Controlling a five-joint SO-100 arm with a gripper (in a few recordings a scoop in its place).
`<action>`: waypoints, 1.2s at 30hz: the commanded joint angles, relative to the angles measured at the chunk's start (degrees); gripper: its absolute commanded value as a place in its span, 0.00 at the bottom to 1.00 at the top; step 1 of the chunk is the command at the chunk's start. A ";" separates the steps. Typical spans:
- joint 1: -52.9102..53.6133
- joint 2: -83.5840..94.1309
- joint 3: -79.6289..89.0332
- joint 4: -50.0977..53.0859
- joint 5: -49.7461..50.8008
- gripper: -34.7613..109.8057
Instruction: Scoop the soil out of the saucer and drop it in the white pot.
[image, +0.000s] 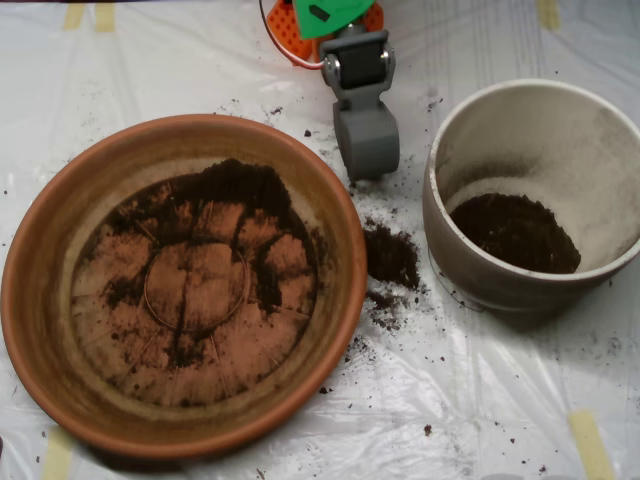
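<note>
The terracotta saucer (60, 250) fills the left half of the overhead view. Dark soil (235, 185) lies mainly along its upper inside edge, with thin smears across the stained bottom. The white pot (600, 150) stands at the right with a layer of soil (515, 232) in its bottom. My grey scoop (366, 150) hangs between the two, above the table near the saucer's upper right rim and left of the pot. It points down toward the table and looks closed.
A spilled heap of soil (390, 255) lies on the white plastic sheet between saucer and pot, with crumbs scattered around. The arm's orange and green base (310, 25) sits at the top centre. Yellow tape strips (590, 445) hold the sheet.
</note>
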 joint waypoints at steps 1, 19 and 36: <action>-0.26 4.39 -0.62 -1.23 -0.18 0.26; -0.26 4.39 -0.62 -1.23 -0.18 0.24; -0.26 4.39 -0.62 -1.23 -0.18 0.24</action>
